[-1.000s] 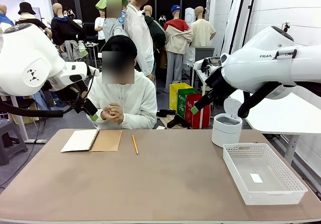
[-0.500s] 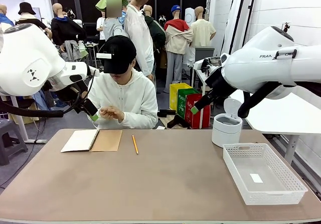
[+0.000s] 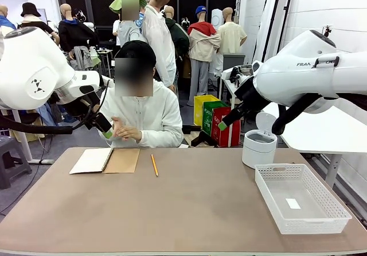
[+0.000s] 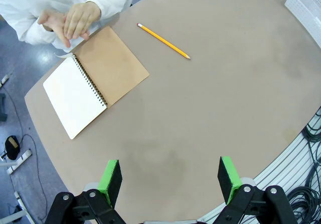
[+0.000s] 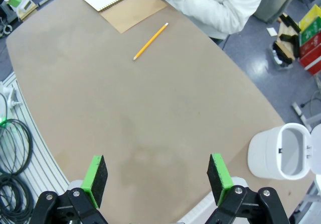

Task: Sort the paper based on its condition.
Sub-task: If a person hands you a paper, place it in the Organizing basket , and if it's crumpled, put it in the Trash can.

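Presently, item: paper, one piece, seen as a pale scrap just under the person's hands at the far left edge of the table, touching the top corner of the open notebook. Most of it is hidden by the hands, so whether it is flat or crumpled, and which way its long axis runs, cannot be told. Left gripper: jaws wide apart, nothing between them, raised over the table; from the front it hangs just beside those hands. Right gripper: jaws likewise spread and empty, raised on the other side of the table near the white bin and well apart from the paper. Judgement: the left arm is the nearer, with the paper ahead of its fingers, beyond the notebook. Pencil lies between; mesh basket stands near right.
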